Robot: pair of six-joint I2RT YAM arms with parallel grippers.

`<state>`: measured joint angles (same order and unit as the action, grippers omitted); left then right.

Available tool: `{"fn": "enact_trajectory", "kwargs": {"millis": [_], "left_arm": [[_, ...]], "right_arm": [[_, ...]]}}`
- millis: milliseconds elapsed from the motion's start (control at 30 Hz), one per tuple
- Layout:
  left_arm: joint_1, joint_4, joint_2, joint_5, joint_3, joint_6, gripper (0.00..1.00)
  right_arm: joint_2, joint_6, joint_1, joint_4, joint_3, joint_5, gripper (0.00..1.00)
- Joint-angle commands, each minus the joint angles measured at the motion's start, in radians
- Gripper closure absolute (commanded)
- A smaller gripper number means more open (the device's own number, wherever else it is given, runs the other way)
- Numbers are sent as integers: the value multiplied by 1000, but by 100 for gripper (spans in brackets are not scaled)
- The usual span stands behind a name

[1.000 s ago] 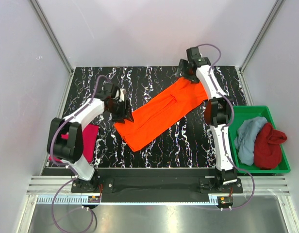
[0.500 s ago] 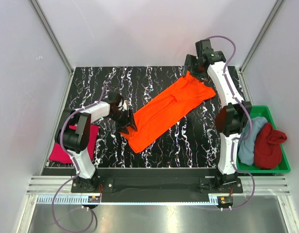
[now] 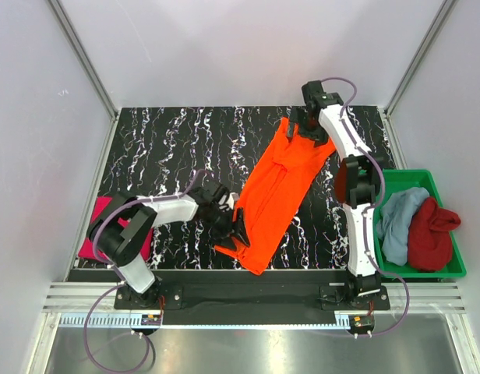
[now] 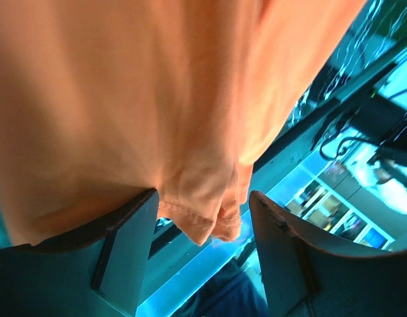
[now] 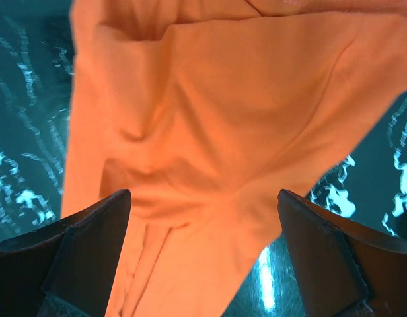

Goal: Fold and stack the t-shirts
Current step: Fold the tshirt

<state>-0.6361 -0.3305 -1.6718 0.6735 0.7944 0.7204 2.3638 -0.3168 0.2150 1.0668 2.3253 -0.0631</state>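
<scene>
The bright orange t-shirt lies as a long folded strip, running from the far right down to the table's near middle. At its near end, my left gripper has its jaws apart. In the left wrist view the orange hem hangs loose between the fingers and lies behind the left finger. Over the strip's far end my right gripper is wide open, with orange cloth spread below its fingers. A magenta-pink t-shirt lies folded at the left edge, partly hidden by my left arm.
A green tray stands at the right edge and holds a light blue shirt and a dark red shirt. The black marbled table is walled at the back and both sides.
My left gripper moved right and toward the near edge, and the orange strip's near end swung with it. My right gripper shifted a little toward the near edge over the far end, and the strip now lies steeper.
</scene>
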Motion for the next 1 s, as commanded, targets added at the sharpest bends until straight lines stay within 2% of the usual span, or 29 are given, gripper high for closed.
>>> {"fn": "enact_trajectory", "kwargs": {"millis": [0, 67, 233, 333, 500, 600, 967], "left_arm": [[-69, 15, -19, -10, 52, 25, 35], [-77, 8, -34, 15, 112, 21, 35], [-54, -162, 26, -109, 314, -117, 35], [-14, -222, 55, -144, 373, -185, 35], [107, -234, 15, -98, 385, -220, 35], [142, -235, -14, -88, 385, -245, 35], [145, -228, -69, -37, 319, -302, 35]], "right_arm": [[51, 30, -2, -13, 77, 2, 0], [92, 35, -3, -13, 101, 2, 0], [155, 30, -2, -18, 144, -40, 3], [184, 12, -2, -34, 169, -37, 5], [238, 1, -2, -45, 247, -6, 6], [233, -4, -2, -54, 259, -6, 4], [135, -61, -85, -67, 263, 60, 6]]}}
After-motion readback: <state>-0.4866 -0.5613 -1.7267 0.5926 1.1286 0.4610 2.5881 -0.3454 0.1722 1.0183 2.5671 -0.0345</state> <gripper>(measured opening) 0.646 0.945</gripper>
